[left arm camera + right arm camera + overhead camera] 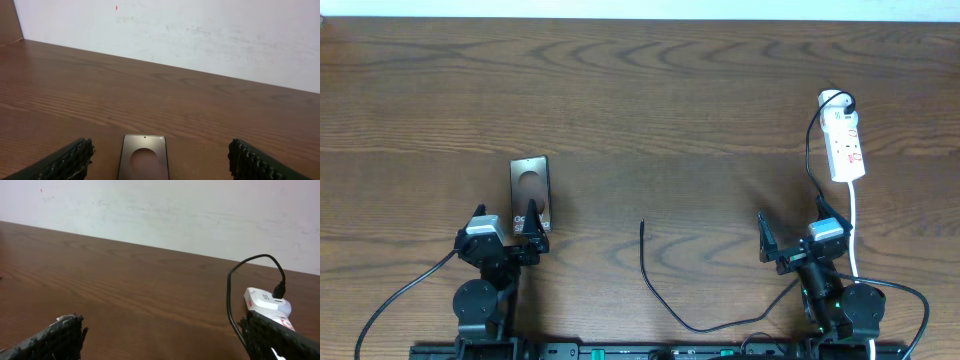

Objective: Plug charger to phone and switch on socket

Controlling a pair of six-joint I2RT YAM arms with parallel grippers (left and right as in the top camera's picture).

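The phone (529,188) lies flat on the wooden table at the left, its screen with a round mark facing up. My left gripper (507,224) is open just behind its near end; in the left wrist view the phone (144,157) lies between the open fingers (161,169), untouched. The charger cable's plug tip (642,224) lies loose at mid-table. The black cable (665,305) runs along the front and up to the white adapter (834,100), which sits in the far end of the socket strip (846,146). My right gripper (797,230) is open and empty, short of the strip (267,302).
The strip's white cord (855,225) runs toward the front edge past my right arm. The black charger cable (229,294) passes close to my right gripper's right finger. A white wall stands behind the table's far edge.
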